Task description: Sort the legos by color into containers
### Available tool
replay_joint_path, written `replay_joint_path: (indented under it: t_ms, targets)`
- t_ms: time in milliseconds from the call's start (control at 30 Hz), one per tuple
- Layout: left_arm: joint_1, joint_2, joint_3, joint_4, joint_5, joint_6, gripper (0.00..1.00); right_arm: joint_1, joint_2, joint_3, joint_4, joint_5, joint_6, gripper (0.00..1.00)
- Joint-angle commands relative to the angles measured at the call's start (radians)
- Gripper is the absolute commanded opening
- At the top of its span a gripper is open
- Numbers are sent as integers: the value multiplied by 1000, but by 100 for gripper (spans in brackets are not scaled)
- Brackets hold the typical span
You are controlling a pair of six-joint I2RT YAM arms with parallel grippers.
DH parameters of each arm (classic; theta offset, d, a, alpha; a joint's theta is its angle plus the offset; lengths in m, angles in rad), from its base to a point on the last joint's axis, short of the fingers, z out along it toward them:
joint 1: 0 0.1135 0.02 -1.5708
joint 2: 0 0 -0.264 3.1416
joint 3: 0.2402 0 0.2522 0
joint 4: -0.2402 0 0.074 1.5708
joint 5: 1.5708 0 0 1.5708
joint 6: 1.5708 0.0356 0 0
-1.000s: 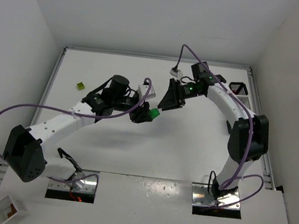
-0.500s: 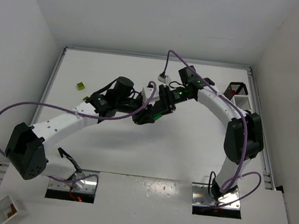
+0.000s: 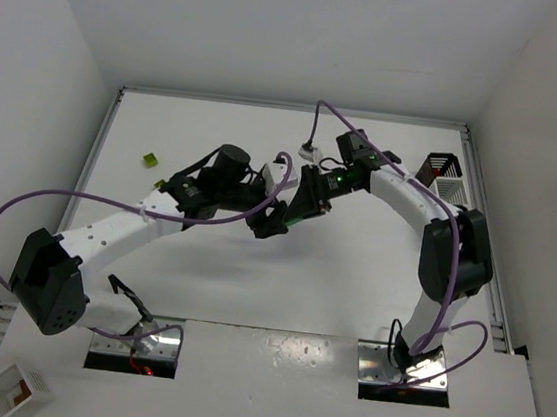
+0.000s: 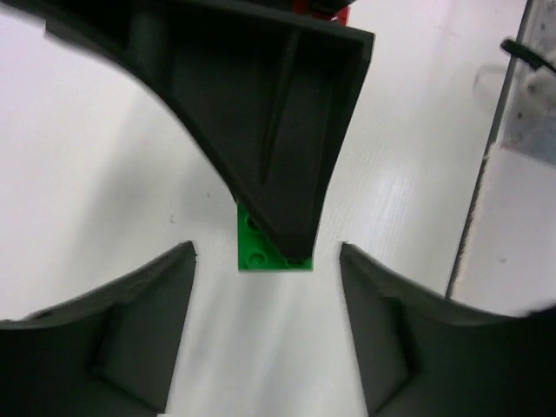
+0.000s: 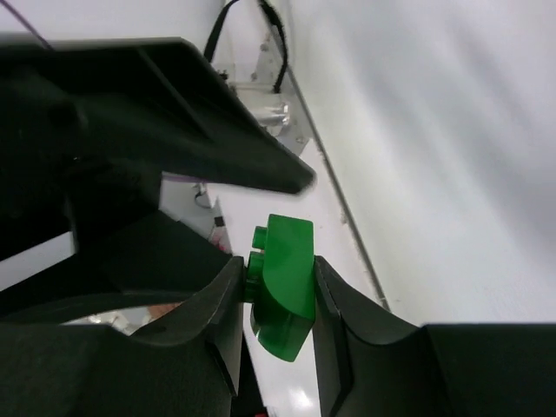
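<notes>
A bright green lego [image 5: 284, 287] is pinched between the fingers of my right gripper [image 5: 278, 291], which is shut on it above the table's middle. In the left wrist view the same green lego [image 4: 261, 250] shows just beyond the tips of my left gripper [image 4: 266, 254]. Its jaws stand apart and do not touch the brick, and a right finger [image 4: 287, 156] covers part of it. From above, the left gripper [image 3: 273, 224] and right gripper [image 3: 301, 209] meet tip to tip. A lime lego [image 3: 149, 160] lies far left. A black container [image 3: 440, 170] stands at the far right.
A pale slatted bin [image 3: 453, 189] sits right next to the black container by the right rail. A white square box [image 3: 11, 390] lies off the table at the bottom left. Purple cables loop off both arms.
The right gripper came in from the right to the left gripper and closed on the green lego. The left gripper's jaws opened off the lego.
</notes>
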Motion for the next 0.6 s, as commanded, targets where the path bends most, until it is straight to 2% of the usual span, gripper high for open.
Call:
replay_joint_path:
  t_ms: [0,33,167,200,267,400,567]
  targets:
    - [-2,-53,7,25,-50,-13,77,-40,-52,37,-39,61,-68,0]
    - [-2,-53,7,25,-62,-24,99,-69,-64,51,-55,81,-98,0]
    - [37,-101,-2,16,-114,-108,100,-194,-105,60,-125,223,-148,0]
    - [50,-101,-2,16,-174,-139,100,-223,-106,86,-145,255,-165,0]
    - [103,-128,-2,6,-184,-168,100,-312,-119,120,-226,386,-234,0]
    - [181,-147,-2,-49,-129,-155,100,-445,-193,175,-314,611,-350,0]
    - [269,-191,-2,-99,-133,-116,100,-595,-228,189,-366,846,-505,0]
